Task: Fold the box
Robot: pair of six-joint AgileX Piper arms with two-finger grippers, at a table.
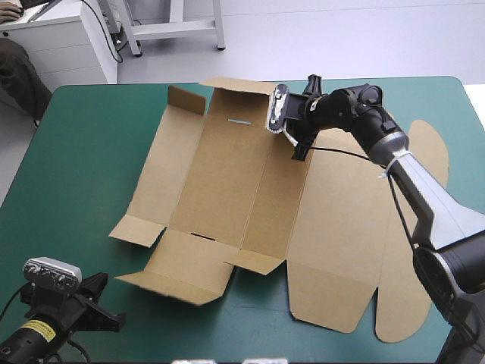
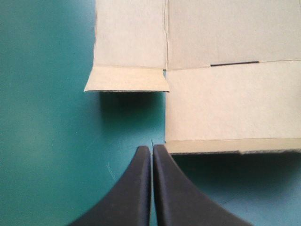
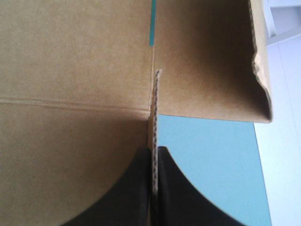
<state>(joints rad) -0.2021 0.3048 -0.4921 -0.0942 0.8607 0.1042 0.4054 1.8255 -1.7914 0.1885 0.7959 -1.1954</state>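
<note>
Box: brown sheet spread over the middle and right of the table, inner face up, mostly flat; close to the far edge
Done so far: little, by the look of it; far-left corner flap tilted up; near-left corner flap and near strip lifted slightly off the cover, with shadow beneath in the left wrist view; no wall upright, nothing tucked
Remaining: judged to be nearly everything; side walls to raise, corner flaps to turn in, end strips to fold over and tuck; slot near the far edge unfilled
Right gripper: clamped on the box, thin board edge edge-on between the black fingers; at the far side of the sheet, beside the crease toward the wide lid panel
Left gripper: closed on nothing, fingers pressed together; low over the near-left of the table, pointed at the box's near-left corner, just short of the near strip, not touching
Surface: teal-green cover, smooth and flat; bare left of the box and along the near edge
Room to work: wide on the left; tighter on the right, lid panel near the table's edge; likely enough for raising the left wall without shifting the sheet
</note>
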